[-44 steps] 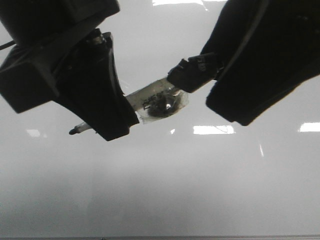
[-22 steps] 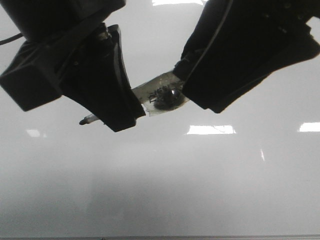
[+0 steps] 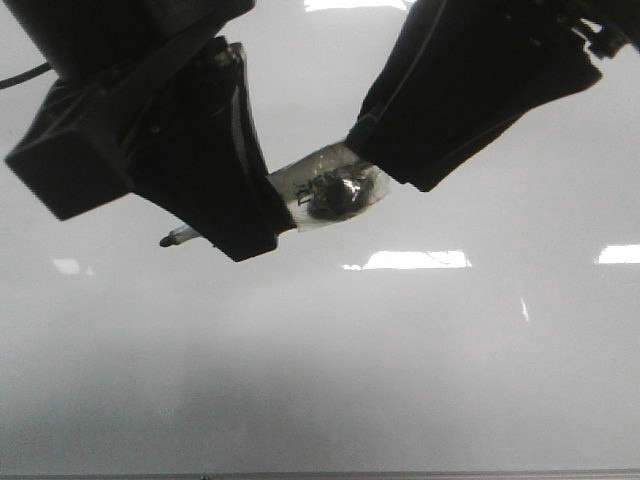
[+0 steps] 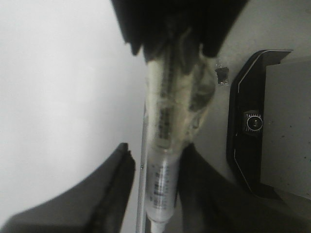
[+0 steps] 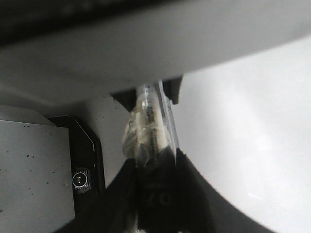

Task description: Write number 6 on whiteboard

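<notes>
Whiteboard (image 3: 420,380) fills the frame, with no pen stroke visible anywhere. Upper centre, a tape-wrapped marker (image 3: 325,190) spans between both grippers: left gripper (image 3: 235,225) pinches the tip end, right gripper (image 3: 365,150) clamps the rear. Judgement: writing not yet begun.

Two robot arms meet above a whiteboard (image 3: 400,380) that fills the whole front view. The left gripper (image 3: 225,215) comes in from the upper left, the right gripper (image 3: 365,150) from the upper right. Between them — bridging the gap — lies a marker (image 3: 320,190), tilted, its right end higher. Each gripper has one end of it between its fingers. The marker's tip (image 3: 168,241) sticks out past the left gripper, lower left, over the board; whether it touches cannot be told.
</notes>
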Available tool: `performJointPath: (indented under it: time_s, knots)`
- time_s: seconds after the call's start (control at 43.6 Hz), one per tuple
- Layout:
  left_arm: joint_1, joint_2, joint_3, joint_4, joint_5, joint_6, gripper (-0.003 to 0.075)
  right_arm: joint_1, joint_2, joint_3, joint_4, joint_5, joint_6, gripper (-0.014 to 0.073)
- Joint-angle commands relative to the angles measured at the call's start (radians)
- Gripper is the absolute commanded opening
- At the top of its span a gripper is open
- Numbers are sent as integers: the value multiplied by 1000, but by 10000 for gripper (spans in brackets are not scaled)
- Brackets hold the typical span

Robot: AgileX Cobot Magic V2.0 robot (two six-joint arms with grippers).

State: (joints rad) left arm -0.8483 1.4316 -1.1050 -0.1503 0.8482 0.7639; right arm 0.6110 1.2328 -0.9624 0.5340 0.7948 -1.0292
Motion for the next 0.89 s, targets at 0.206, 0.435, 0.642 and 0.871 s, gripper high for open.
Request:
performJointPath:
  time_s: [0.206, 0.435, 0.642, 0.871]
  knots:
    - [3, -105, -52, 12, 10, -77, 531, -43, -49, -66, 8, 54, 129, -57]
    - [162, -234, -52, 21, 72, -212, 531, -221, -139, -174, -161, 218, 436, -57]
    - [387, -356, -52, 21, 76, -321, 531, -379, -309, -127, -169, 184, 620, -57]
    - [489, -399, -52, 20, 72, -323, 531, -385, -466, 150, -54, -125, 667, -57]
